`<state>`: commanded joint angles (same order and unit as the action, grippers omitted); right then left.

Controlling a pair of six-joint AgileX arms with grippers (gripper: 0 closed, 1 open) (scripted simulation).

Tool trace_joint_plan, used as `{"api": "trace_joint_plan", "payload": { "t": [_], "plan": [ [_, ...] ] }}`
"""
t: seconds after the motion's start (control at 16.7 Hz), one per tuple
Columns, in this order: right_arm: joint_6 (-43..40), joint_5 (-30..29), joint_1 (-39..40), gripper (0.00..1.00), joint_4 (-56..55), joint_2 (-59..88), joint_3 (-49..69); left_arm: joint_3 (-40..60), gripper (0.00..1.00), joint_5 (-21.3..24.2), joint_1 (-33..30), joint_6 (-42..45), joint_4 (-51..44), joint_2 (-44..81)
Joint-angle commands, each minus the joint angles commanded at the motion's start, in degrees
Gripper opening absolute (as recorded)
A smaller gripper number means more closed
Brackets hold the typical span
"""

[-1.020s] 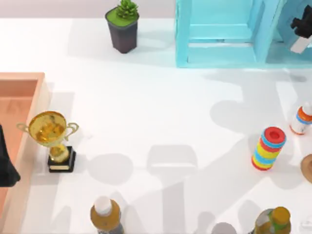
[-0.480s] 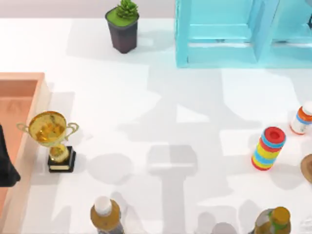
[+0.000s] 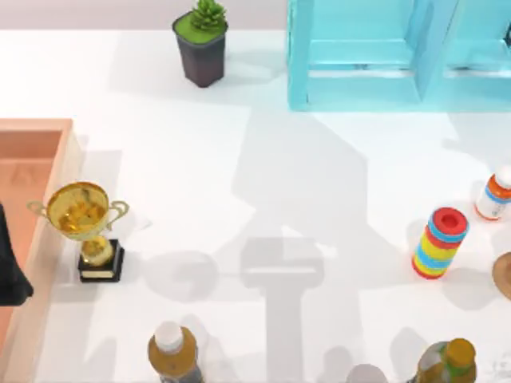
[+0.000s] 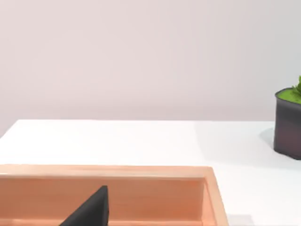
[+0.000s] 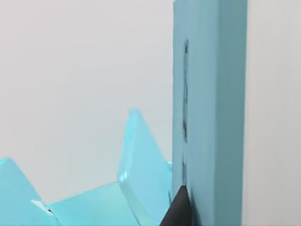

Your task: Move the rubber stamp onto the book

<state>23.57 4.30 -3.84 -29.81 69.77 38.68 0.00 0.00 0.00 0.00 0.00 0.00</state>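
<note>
Pincer states cannot be told; the left pincer [image 4: 89, 209] is seen over a wooden tray [image 4: 214, 197].

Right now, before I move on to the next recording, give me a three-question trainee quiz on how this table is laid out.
1. True or false: the potted plant stands to the right of the light-blue shelf unit in the top view.
2. What stands closest to the rainbow-striped cylinder? A potted plant; B orange-and-white bottle; C light-blue shelf unit.
3. Name the object standing on the table just beside the wooden tray.

Key: 1 false, it stands to the left; 2 B; 3 gold trophy.
</note>
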Motion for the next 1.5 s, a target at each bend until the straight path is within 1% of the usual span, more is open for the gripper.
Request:
{"api": "trace_joint_plan", "payload": {
  "t": [0.24, 0.36, 0.48, 0.6, 0.72, 0.84, 1.26, 1.38, 1.5],
  "plan": [
    [0.00, -0.07, 0.26, 0.00, -0.09, 0.43, -0.02, 0.00, 1.00, 0.00, 0.00, 0.00, 0.00, 0.00],
    [-1.83, -1.17, 2.07, 0.00, -0.68, 1.37, 0.30, 0.00, 1.00, 0.00, 0.00, 0.00, 0.00, 0.00],
    [-6.08, -3.50, 6.03, 0.00, -1.92, 3.37, 1.03, 0.00, 1.00, 0.00, 0.00, 0.00, 0.00, 0.00],
    [-12.68, -6.80, 11.55, 0.00, -3.62, 6.20, 1.98, 0.00, 1.00, 0.00, 0.00, 0.00, 0.00, 0.00],
    [-21.36, -10.67, 17.94, 0.00, -5.48, 9.46, 2.89, 0.00, 1.00, 0.00, 0.00, 0.00, 0.00, 0.00],
    [-31.79, -14.72, 24.52, 0.00, -7.29, 12.82, 3.61, 0.00, 1.00, 0.00, 0.00, 0.00, 0.00, 0.00],
    [-74.62, -28.36, 46.42, 0.00, -13.56, 27.50, 5.69, 0.00, 1.00, 0.00, 0.00, 0.00, 0.00, 0.00],
    [-84.20, -31.40, 51.06, 0.00, -14.89, 31.39, 5.94, 0.00, 1.00, 0.00, 0.00, 0.00, 0.00, 0.00],
    [-91.34, -33.78, 54.40, 0.00, -15.79, 34.43, 5.92, 0.00, 1.00, 0.00, 0.00, 0.00, 0.00, 0.00]
  ]
}}
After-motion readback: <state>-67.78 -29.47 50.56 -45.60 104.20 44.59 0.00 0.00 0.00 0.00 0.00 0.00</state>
